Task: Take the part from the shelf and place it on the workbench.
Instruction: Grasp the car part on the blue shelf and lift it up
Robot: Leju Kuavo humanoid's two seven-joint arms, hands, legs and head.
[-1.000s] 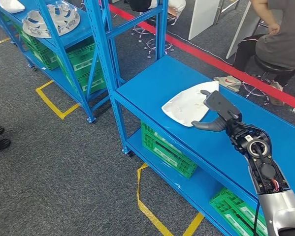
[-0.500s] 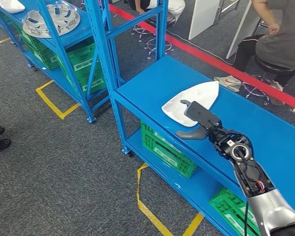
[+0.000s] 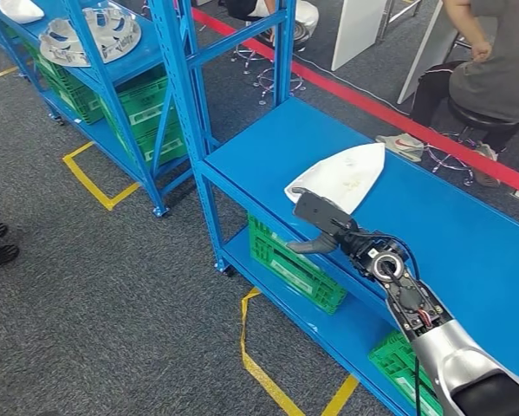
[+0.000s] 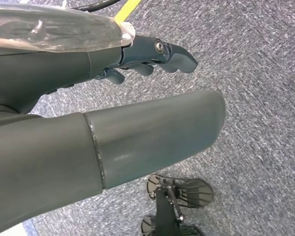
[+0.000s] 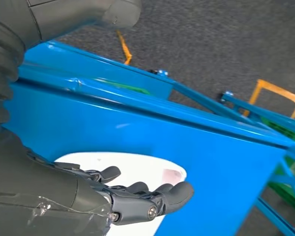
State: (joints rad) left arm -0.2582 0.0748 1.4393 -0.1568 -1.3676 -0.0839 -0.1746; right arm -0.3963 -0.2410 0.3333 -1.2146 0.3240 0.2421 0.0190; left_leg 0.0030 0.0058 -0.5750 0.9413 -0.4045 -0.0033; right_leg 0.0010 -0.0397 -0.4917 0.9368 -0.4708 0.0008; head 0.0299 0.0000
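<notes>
The white part [image 3: 340, 179] lies flat on the blue shelf [image 3: 439, 234], near its front edge. The right hand [image 3: 321, 221] hovers at the part's seven o'clock, fingers spread, holding nothing. The left hand [image 4: 153, 54] hangs over the grey carpet [image 4: 257, 73], loosely extended and empty.

Workshop floor, blue steel shelving [image 3: 178, 78], green crates [image 3: 295, 260], yellow floor tape [image 3: 260, 368]

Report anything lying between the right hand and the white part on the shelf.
Nothing visible does. The right hand hovers with fingers apart by the near edge of the white part, which lies flat on the blue shelf.
</notes>
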